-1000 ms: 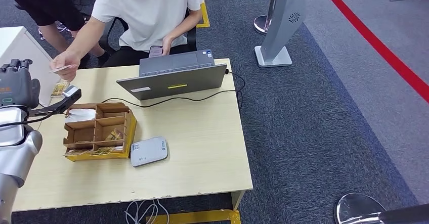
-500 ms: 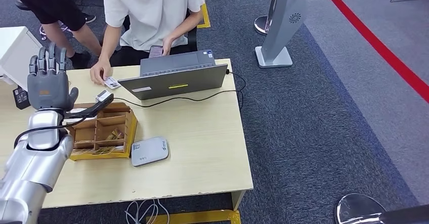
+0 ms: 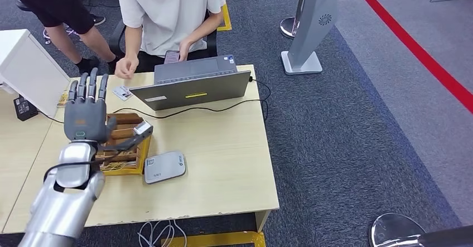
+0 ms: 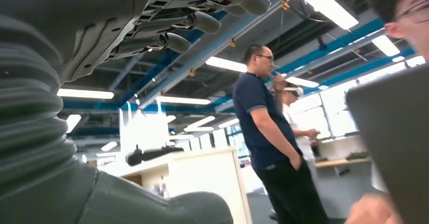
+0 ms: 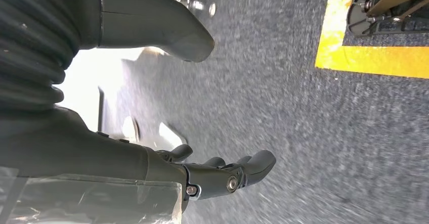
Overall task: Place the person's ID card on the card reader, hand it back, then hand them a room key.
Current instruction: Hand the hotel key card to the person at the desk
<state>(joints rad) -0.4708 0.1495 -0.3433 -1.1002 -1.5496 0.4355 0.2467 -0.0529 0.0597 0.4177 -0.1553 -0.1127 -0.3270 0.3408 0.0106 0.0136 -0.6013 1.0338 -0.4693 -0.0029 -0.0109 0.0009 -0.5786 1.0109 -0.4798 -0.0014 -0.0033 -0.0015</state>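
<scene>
The small white ID card (image 3: 122, 93) lies flat on the light wooden desk (image 3: 223, 158), long axis slanting toward the grey laptop (image 3: 192, 84). Left robot hand (image 3: 86, 113) is raised, fingers spread, empty; right robot hand (image 5: 222, 176) hangs empty, fingers loosely apart

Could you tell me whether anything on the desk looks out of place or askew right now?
Nothing is spilled or damaged. The ID card lies loose on the desk beside the laptop, not on the card reader. The left hand is raised, fingers apart, holding nothing.
</scene>
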